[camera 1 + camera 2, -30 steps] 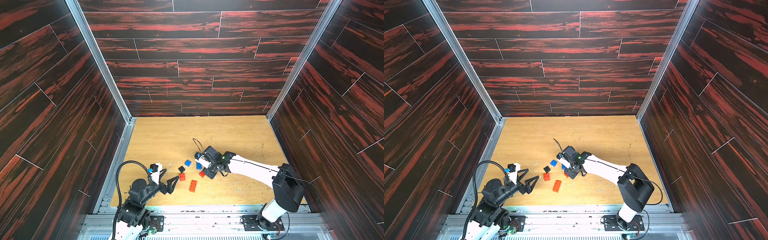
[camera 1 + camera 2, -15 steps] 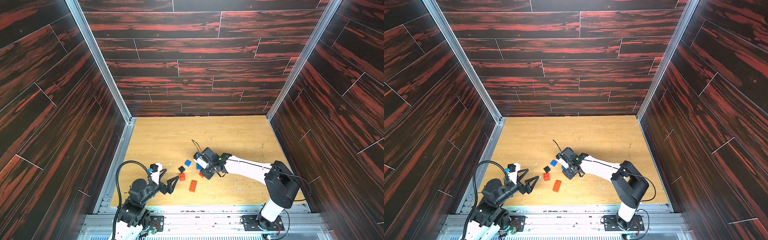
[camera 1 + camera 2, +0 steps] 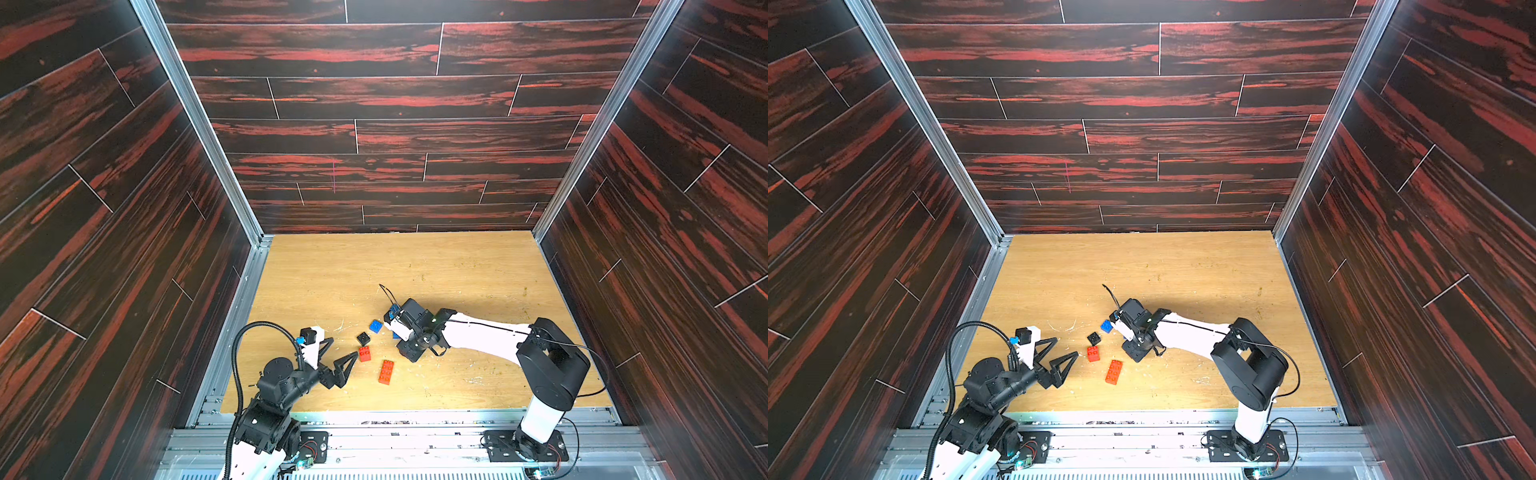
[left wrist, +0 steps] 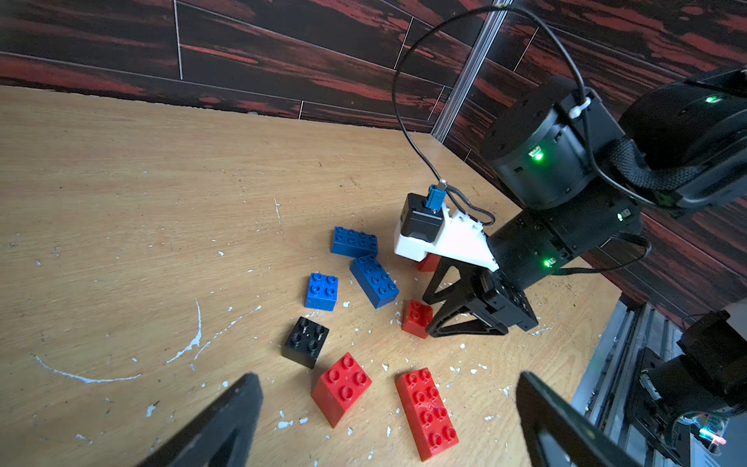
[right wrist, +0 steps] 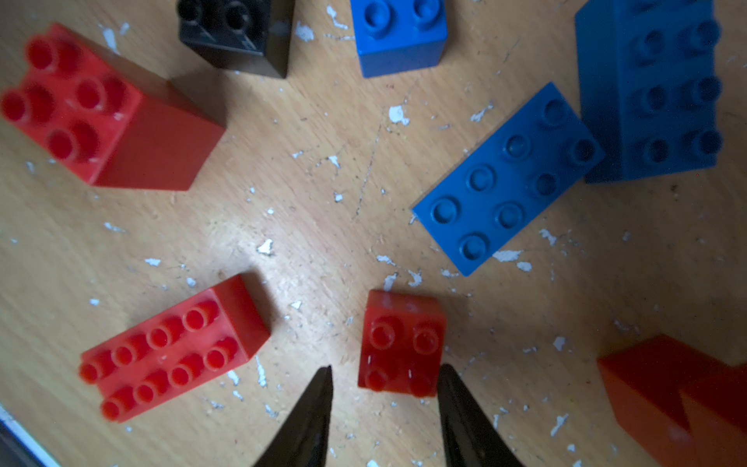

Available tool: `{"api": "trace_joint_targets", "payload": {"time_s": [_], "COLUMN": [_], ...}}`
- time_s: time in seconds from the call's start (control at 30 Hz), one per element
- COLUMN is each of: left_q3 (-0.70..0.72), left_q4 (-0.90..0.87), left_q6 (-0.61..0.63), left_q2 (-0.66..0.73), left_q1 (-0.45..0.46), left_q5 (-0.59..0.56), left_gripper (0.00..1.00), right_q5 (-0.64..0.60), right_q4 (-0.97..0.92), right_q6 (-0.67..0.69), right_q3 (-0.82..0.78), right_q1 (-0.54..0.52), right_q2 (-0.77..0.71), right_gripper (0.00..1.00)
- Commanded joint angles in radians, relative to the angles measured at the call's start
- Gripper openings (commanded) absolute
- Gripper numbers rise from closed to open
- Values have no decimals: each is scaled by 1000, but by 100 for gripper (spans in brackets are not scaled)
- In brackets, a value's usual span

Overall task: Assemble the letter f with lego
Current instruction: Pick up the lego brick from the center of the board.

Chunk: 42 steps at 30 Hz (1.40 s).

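While every brick lies loose and none is joined, the lego sits scattered on the wooden table [image 3: 415,270], near its front edge between the two arms. The right gripper [image 5: 384,368] points down at a small red brick [image 5: 400,343]. Its fingers are part-open and straddle the brick: one tip is at its side, the other shows a gap, so I judge nothing is clamped yet. That stance suits picking up a first piece. Close by lie a long red brick [image 5: 174,347], a long blue brick [image 5: 505,182] and a black brick [image 5: 238,32] (all studs up, handy for stacking). The left gripper [image 3: 344,347] hangs wide open and empty just beside a square red brick [image 3: 365,353], likely kept ready to help.
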<state>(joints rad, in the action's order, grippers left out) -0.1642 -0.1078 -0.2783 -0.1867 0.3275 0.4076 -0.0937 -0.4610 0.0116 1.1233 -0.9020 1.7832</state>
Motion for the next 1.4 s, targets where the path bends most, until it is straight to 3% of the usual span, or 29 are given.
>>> {"api": "trace_joint_targets", "payload": {"time_s": [0.0, 1.37], "left_q3": [5, 5], "left_q4": [-13, -12], "left_q6": [4, 4], "left_q2": [10, 8], "left_q1": [2, 2], "left_q5": [-3, 0], "left_gripper": [100, 100], "right_q5": [15, -8], "right_q4": [1, -32], "right_q6": [-11, 10], "right_q3": [17, 68], "right_q1": [-6, -8], "right_q2": [34, 102], "right_gripper": [45, 41]}}
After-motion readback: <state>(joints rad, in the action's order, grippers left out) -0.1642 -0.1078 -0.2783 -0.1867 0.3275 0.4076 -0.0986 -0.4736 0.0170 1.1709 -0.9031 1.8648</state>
